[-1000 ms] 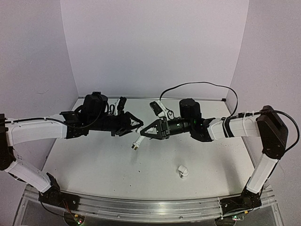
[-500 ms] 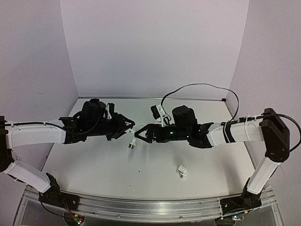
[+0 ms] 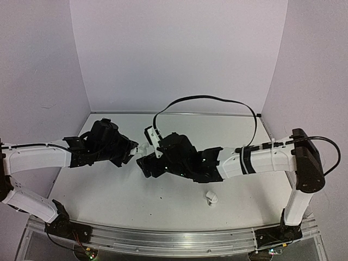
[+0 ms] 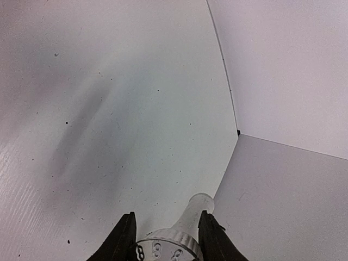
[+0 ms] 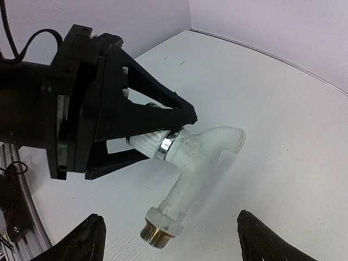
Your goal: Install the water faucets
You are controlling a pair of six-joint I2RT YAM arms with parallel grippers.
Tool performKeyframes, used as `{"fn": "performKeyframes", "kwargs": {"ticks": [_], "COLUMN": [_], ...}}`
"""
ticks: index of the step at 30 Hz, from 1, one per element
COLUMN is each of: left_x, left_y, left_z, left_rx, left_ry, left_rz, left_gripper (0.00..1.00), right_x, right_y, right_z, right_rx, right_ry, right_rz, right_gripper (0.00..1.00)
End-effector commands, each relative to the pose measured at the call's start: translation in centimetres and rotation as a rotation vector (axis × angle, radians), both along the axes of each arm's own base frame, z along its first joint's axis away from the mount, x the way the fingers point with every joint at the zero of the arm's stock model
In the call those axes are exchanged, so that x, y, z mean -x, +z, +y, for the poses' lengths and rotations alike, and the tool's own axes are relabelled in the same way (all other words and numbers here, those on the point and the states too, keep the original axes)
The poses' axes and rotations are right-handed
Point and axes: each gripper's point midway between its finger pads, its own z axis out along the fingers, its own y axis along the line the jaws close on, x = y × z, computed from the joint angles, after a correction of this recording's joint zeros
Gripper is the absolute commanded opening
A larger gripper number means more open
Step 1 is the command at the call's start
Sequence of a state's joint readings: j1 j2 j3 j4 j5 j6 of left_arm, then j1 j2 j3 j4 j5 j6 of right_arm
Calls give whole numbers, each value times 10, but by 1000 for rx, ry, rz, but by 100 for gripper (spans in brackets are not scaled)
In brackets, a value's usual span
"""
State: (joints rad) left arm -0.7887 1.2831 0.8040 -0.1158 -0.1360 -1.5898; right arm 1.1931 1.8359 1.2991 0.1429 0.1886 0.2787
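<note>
A white bent faucet [image 5: 191,155] with a brass threaded end [image 5: 158,237] hangs above the table, its ribbed handle end clamped in my left gripper [image 5: 163,130]. From the top view the left gripper [image 3: 134,150] is shut on that faucet [image 3: 143,148] at centre left. The left wrist view shows the faucet's silvery collar and white stem [image 4: 187,223] between the black fingers [image 4: 124,239]. My right gripper [image 5: 175,242] stands open just below the faucet's brass end, both fingertips well apart from it; in the top view it [image 3: 145,166] sits right of and under the left one. A second small white faucet part [image 3: 211,198] lies on the table at front right.
A black cable [image 3: 206,99] arcs above the right arm. White walls close the table's back [image 3: 179,65] and both sides. The metal rail [image 3: 163,236] with the arm bases runs along the near edge.
The right gripper has let go of the faucet and opened. The left gripper has closed on it. Both arms have shifted left, the right one reaching further across.
</note>
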Motion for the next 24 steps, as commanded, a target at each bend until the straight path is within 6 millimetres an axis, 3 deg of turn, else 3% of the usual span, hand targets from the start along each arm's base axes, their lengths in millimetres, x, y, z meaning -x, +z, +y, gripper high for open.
{"fn": "performKeyframes", "kwargs": {"ticks": [1, 3, 12, 13, 15, 16, 17, 19, 20, 22, 24], "left_x": [-5, -4, -2, -2, -1, -2, -2, -2, -2, -3, -6], "left_y": [11, 11, 10, 10, 10, 10, 12, 15, 16, 23, 35], "left_z": [2, 1, 2, 2, 1, 1, 2, 3, 4, 7, 11], "left_rx": [65, 71, 91, 93, 94, 92, 87, 66, 61, 8, -121], "left_ry": [56, 54, 60, 60, 57, 55, 50, 36, 35, -1, -87], "left_rz": [18, 20, 39, 41, 42, 39, 28, 4, -4, -65, -182], "left_gripper": [0, 0, 0, 0, 1, 6, 18, 40, 43, 65, 82], "right_x": [-17, -18, -26, -27, -28, -29, -28, -27, -27, -24, -9], "right_y": [-6, -10, -21, -18, -15, -14, -12, -12, -8, -1, 10], "right_z": [12, 16, 35, 36, 37, 36, 35, 32, 32, 25, 15], "right_rx": [110, 125, 165, 157, 147, 145, 135, 115, 95, 30, -82], "right_ry": [-43, -42, -57, -63, -72, -76, -77, -63, -56, -6, 150], "right_rz": [-101, -109, -122, -124, -124, -123, -114, -86, -70, -12, 133], "right_gripper": [81, 79, 51, 36, 16, 6, 0, 0, 0, 0, 0]}}
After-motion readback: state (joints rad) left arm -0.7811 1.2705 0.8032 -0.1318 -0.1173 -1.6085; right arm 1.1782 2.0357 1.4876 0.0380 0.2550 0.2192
